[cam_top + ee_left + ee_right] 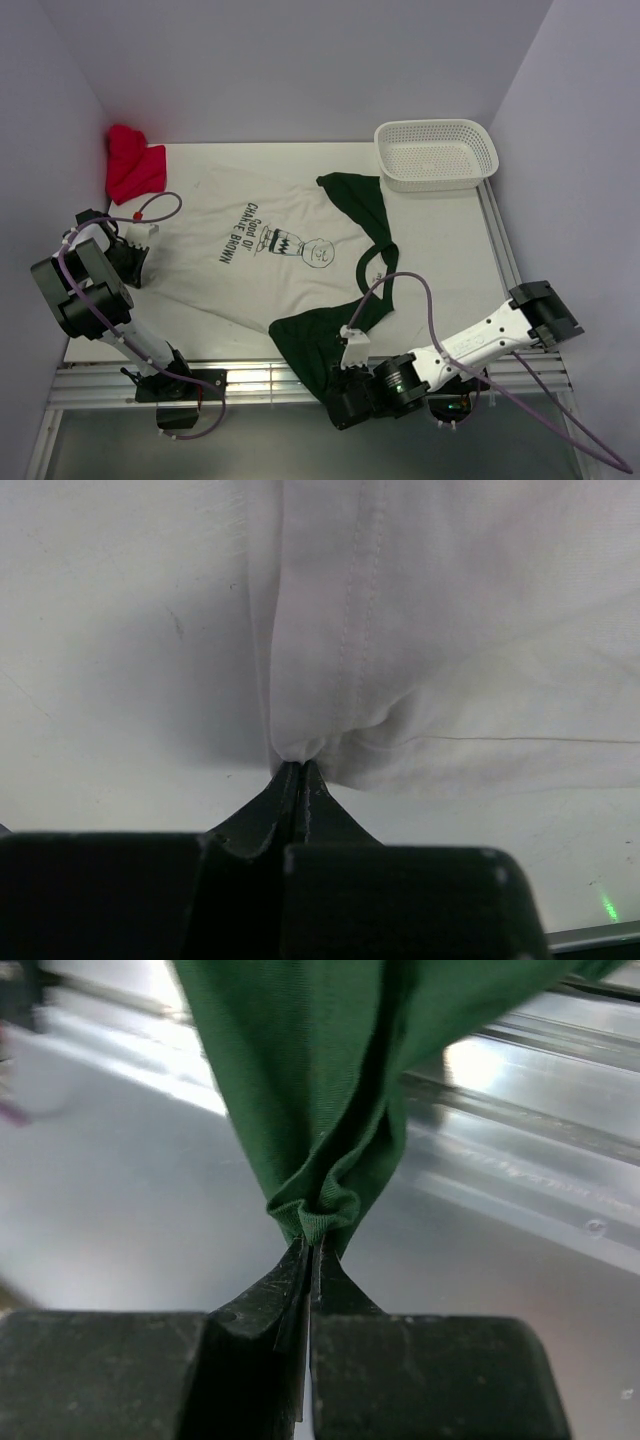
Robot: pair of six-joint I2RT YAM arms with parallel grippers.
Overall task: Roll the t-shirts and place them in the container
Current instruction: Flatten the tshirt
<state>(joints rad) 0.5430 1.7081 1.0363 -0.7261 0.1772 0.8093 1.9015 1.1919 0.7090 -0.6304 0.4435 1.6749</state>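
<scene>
— Where was the white shirt (235, 285)?

— Spread flat over the middle of the table (450, 270), print side up. The overhead view showed that. Only the left wrist view showed the grip: the left gripper (298, 776) was clenched on a puckered bit of its stitched edge, at the table's left edge.

— And the green cloth (362, 212)?

— It was the white shirt's own sleeves and collar, and one sleeve ran down to the near edge of the table. From above, its end was lost behind the arm. The right wrist view showed the right gripper (311, 1252) pinched tight on a bunched fold, with a metal rail (520, 1110) behind it.

— Anything else around?

— A white basket (437, 152) sat at the far right corner and a red cloth (133, 165) at the far left. A purple cable (425, 290) looped over the white shirt's near green sleeve.
</scene>
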